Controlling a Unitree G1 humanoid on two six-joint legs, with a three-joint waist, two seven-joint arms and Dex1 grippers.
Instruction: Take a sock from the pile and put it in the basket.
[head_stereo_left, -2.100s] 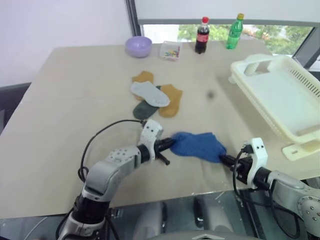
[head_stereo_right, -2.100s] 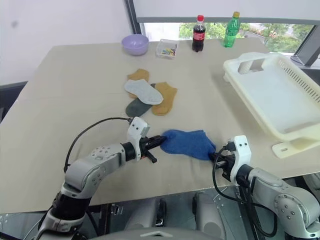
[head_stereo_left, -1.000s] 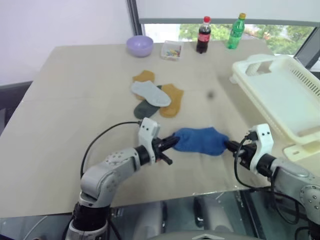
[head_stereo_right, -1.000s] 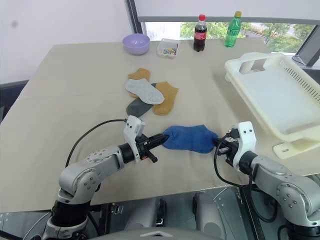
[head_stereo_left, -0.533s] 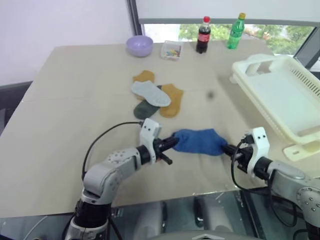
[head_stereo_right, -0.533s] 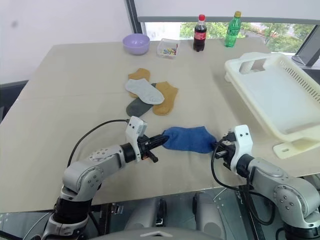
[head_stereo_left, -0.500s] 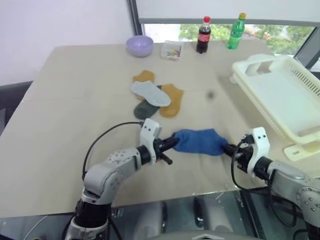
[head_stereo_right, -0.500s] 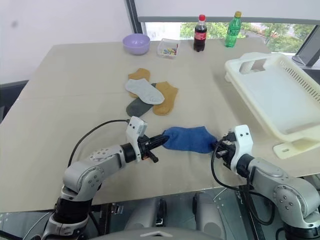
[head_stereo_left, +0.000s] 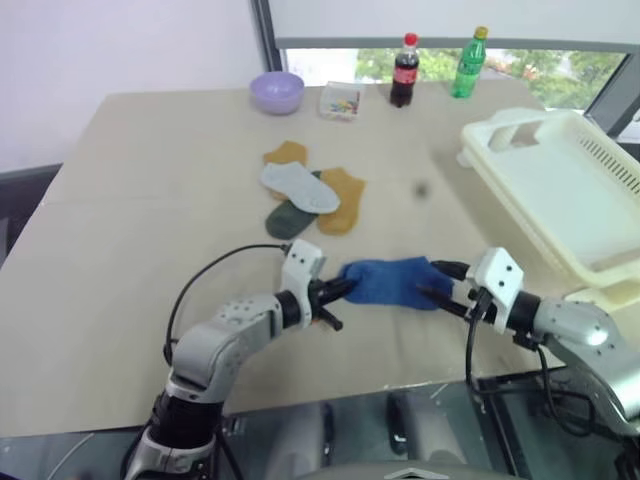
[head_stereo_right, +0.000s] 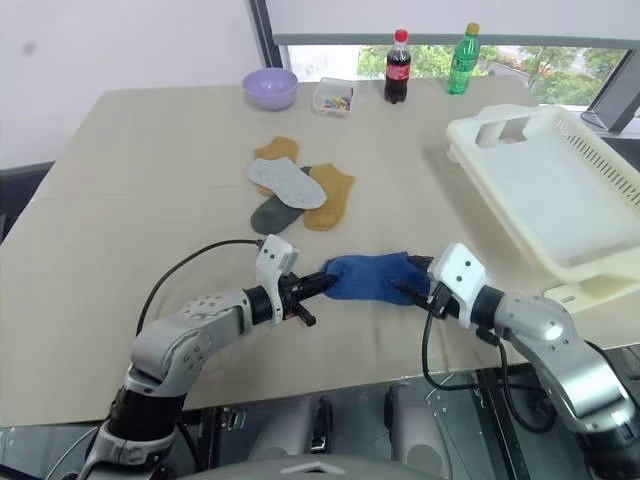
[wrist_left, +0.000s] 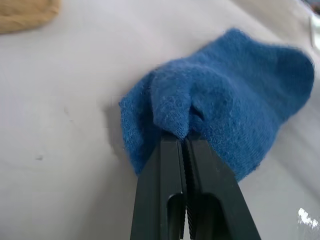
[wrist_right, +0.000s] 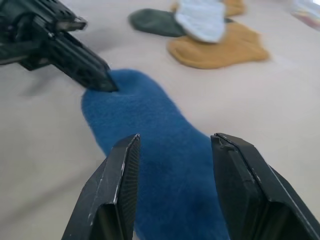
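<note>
Beige table (head_stereo_left: 150, 180) by a window (head_stereo_left: 560, 75), white wall (head_stereo_left: 120, 45) behind.

Head stereo pair looking down over table (head_stereo_left: 150, 180), wrist cameras close along jaws — all sharing blue sock (head_stereo_left: 395, 282)

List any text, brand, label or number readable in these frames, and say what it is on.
None can be read.
Dark cola bottle: red label, lettering too small to read.
Green bottle: label too small to read.
Small clear box: coloured contents, no legible print.
Blue sock, basket: no markings visible.
</note>
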